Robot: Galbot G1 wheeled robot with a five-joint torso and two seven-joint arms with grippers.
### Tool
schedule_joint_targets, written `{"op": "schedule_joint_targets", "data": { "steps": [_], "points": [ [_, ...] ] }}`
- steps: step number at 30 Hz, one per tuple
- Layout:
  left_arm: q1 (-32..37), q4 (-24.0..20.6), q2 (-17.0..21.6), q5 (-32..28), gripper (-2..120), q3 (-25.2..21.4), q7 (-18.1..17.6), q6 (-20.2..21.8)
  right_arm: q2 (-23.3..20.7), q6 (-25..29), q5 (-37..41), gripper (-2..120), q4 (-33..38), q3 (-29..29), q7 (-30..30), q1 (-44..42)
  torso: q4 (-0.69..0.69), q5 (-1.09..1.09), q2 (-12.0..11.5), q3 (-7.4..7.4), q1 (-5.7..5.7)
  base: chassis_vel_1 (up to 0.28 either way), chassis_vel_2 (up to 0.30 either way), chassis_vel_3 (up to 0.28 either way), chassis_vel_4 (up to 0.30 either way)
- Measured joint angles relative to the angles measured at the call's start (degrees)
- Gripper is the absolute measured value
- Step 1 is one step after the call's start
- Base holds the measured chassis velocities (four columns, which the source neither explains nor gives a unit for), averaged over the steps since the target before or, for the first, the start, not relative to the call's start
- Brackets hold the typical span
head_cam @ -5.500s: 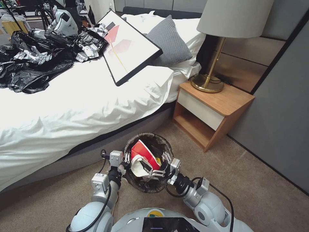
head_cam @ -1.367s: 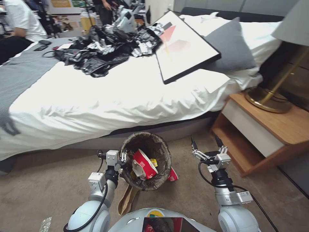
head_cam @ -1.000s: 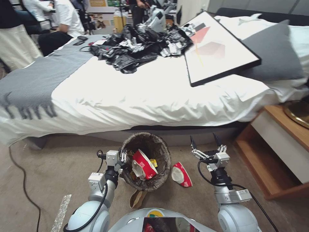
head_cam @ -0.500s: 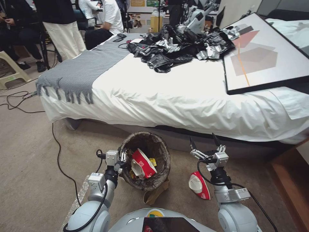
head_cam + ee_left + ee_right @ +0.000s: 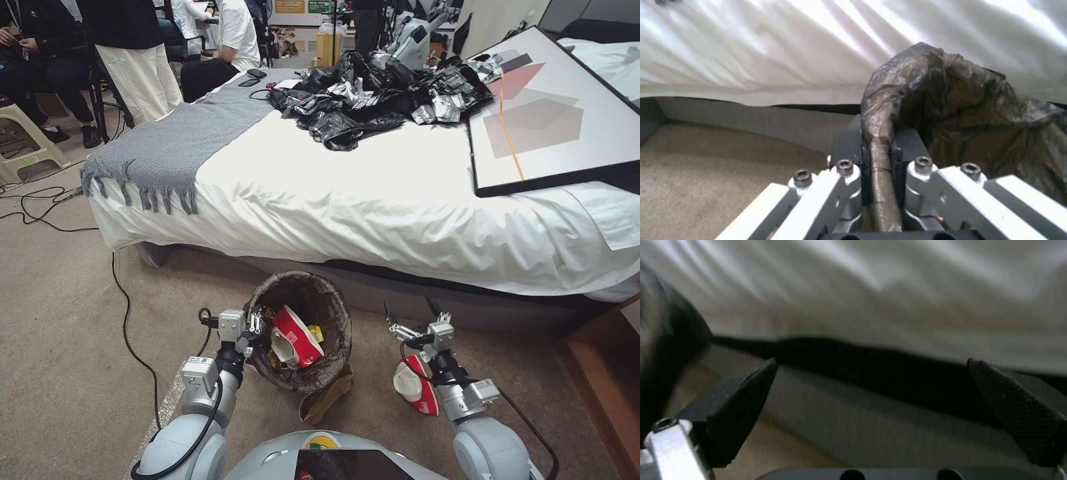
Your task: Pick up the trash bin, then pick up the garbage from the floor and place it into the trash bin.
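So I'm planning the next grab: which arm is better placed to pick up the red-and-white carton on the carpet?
The right. The right gripper is open, holds nothing and is held well above the red-and-white carton on its own side, pointing toward the bed. The left gripper is shut on the rim of the trash bin, so it is occupied.

Even, bright indoor light — head view bows at edges — right wrist view motion-smeared.

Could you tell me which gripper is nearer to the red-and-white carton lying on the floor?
The right. The right gripper is open and nearer to the red-and-white carton on the carpet, though well above it, while the left gripper is farther off, shut on the rim of the trash bin.
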Motion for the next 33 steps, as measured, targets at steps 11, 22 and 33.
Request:
{"op": "schedule_joint_targets", "data": {
  "steps": [11,22,33],
  "points": [
    [-0.1,0.0,0.04,-0.01,7,-0.16,-0.1,0.0,-4.11,-8.18,1.5,100,-8.12,-1.92,1.17,2.78,0.02,0.01,0.0,0.0,0.0,0.0,0.0,0.0,0.0],
    [-0.18,-0.04,0.04,0.09,7,-0.16,-0.19,0.09,-7.52,-19.73,5.19,100,-22.59,-4.77,0.63,8.8,0.02,0.0,0.0,0.0,0.0,0.0,0.0,0.0,0.0],
    [0.01,0.04,0.1,0.3,7,-0.05,-0.24,0.09,-7.11,-21.13,2.23,100,-36.83,-3.88,-5.27,12.11,0.02,0.0,0.0,0.0,0.0,0.0,0.0,0.0,0.0]
  ]
}}
